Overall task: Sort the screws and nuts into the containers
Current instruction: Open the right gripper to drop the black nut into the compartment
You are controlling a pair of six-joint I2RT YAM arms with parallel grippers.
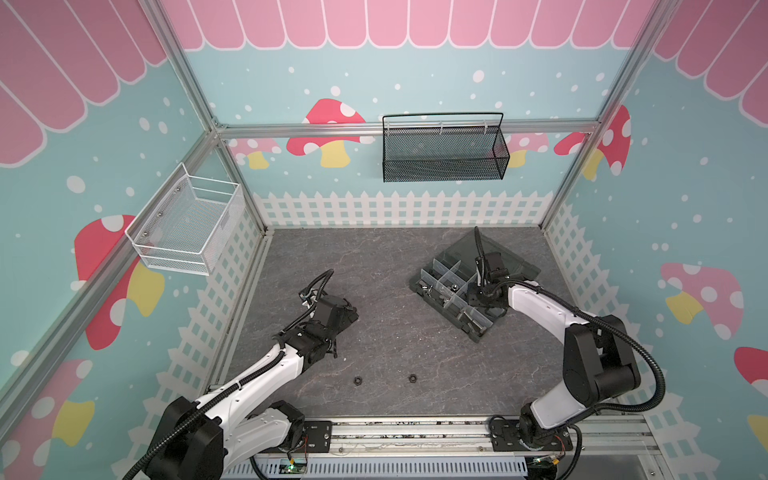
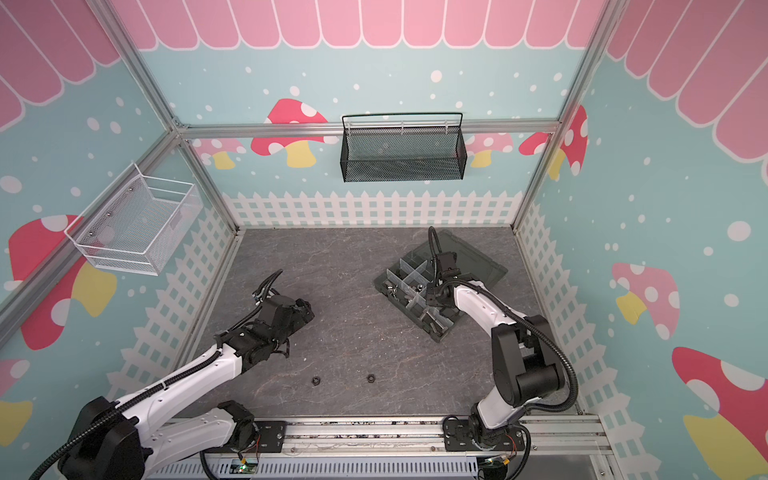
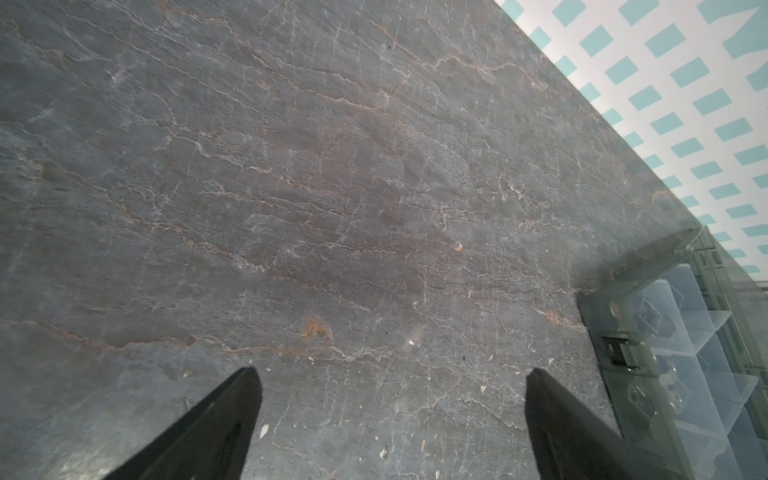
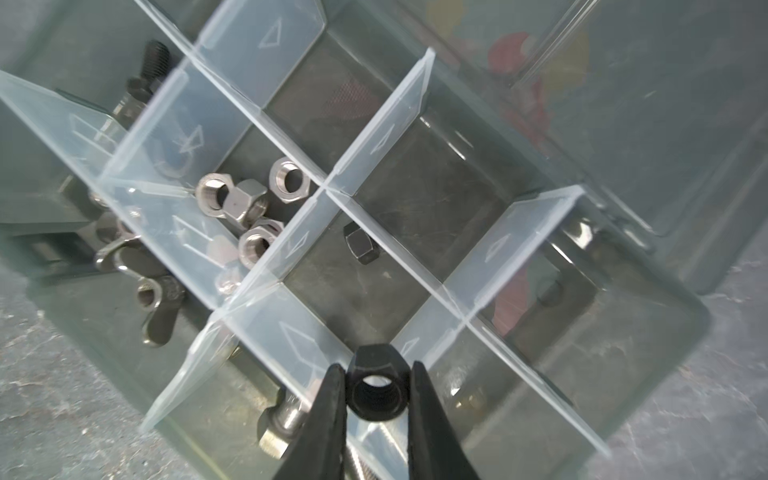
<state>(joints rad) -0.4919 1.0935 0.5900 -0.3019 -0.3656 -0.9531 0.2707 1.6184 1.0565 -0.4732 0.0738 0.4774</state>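
Over the organizer box, toward the far right corner of the surface, the right claw is clamped on a black hex nut above a divider. Below it, one compartment holds a lone black nut and the next holds silver nuts. The left claw, its jaws wide apart, hangs over the surface nearer the left edge. Two loose black nuts lie near the front edge.

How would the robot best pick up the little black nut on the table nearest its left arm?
The black nut seems to lie flat, hole up, on the table. Come straight down from above and pinch two opposite flat sides of its hexagon: those faces suit the fingers, and nothing crowds it. The open left gripper is nearer.
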